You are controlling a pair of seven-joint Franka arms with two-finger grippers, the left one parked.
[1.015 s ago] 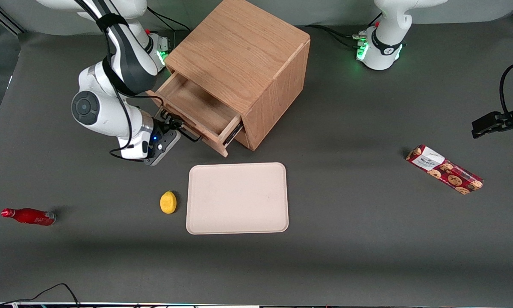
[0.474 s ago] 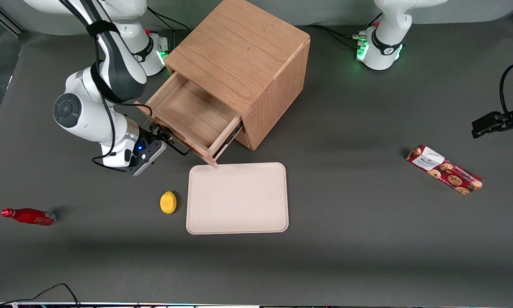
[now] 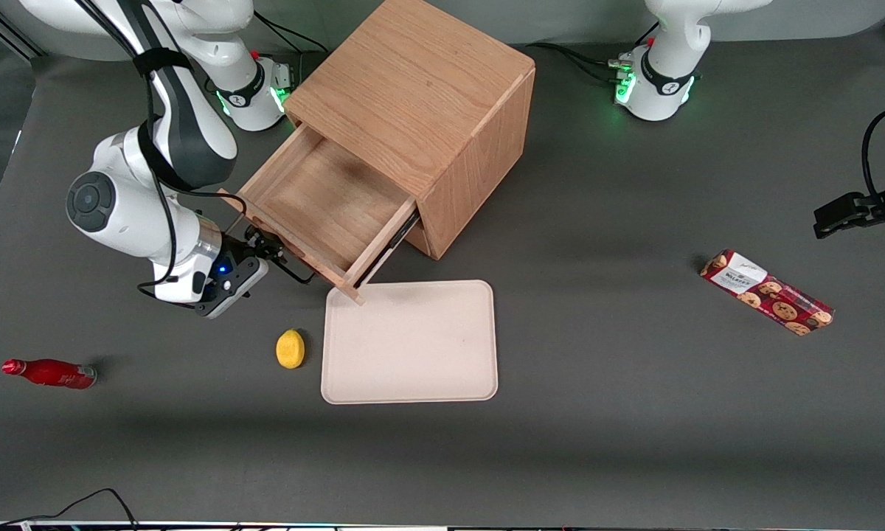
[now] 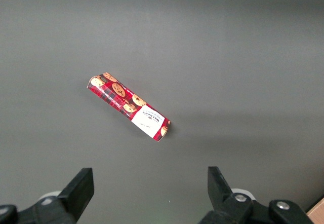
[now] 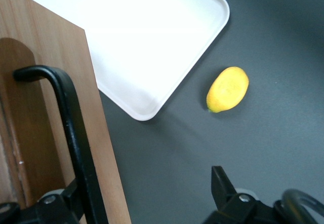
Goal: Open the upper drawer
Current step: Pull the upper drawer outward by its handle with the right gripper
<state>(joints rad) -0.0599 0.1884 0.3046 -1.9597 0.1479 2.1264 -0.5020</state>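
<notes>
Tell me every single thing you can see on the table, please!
Cube-shaped oak wood cabinet: one, light brown, near the working arm's base.
Upper drawer, a shallow wooden tray with a thin black bar handle: one, light oak, pulled well out of the cabinet, nothing inside.
Flat rectangular plastic tray: one, cream, nearer the front camera than the cabinet; the drawer's corner overhangs its edge.
Yellow lemon: one, beside the tray.
Red bottle lying on its side: one, toward the working arm's end.
Red cookie box: one, toward the parked arm's end.
Dark grey table: one.
Pincer: one, black, at the drawer's handle, one finger on each side of the bar.
</notes>
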